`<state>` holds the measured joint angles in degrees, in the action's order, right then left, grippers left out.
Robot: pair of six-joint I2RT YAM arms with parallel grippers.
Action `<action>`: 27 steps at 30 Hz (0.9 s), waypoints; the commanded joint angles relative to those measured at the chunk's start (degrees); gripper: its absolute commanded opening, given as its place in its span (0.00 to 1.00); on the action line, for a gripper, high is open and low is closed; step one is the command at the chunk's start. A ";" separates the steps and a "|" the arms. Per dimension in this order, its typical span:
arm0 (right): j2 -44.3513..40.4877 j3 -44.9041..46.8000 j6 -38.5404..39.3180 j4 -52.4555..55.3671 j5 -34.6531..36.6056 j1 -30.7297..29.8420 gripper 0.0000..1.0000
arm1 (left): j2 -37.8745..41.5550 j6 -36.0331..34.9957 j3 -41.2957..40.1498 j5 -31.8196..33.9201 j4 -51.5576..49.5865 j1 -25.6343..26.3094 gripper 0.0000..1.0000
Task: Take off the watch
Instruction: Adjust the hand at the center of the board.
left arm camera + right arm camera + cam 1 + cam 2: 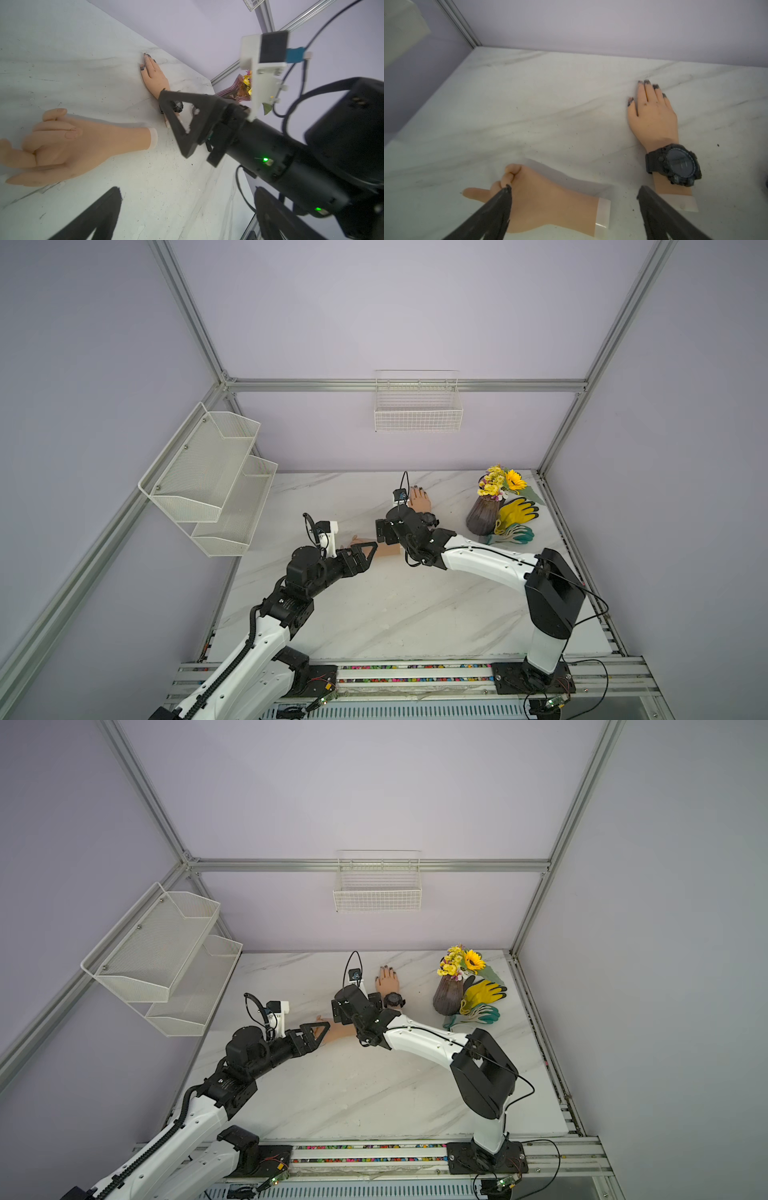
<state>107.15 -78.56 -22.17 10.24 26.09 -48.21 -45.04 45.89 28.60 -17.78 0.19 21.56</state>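
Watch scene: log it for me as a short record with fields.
watch: black, strapped on the wrist of the dark-nailed hand, not yet off
bare hand: lying beside it, fingers curled
left gripper: open, empty
right gripper: open, empty, near the watch, not touching it
clutter: vase of flowers, gloves beside it
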 commanded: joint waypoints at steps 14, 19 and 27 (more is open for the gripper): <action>6.66 3.46 -4.98 1.98 -12.09 15.31 0.97 | 1.83 -1.76 -0.86 -3.30 0.40 0.25 1.00; 11.61 -0.13 -5.25 2.44 -10.88 15.70 0.89 | 3.48 -2.17 -0.55 -3.57 -3.47 0.30 1.00; 13.47 -0.22 -5.08 2.96 -7.95 16.52 0.58 | 2.33 -4.57 2.96 -4.34 -11.86 0.23 1.00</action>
<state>119.92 -78.61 -26.96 13.13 16.75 -32.27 -42.06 43.66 28.62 -20.84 -8.34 21.56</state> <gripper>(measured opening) 0.594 0.999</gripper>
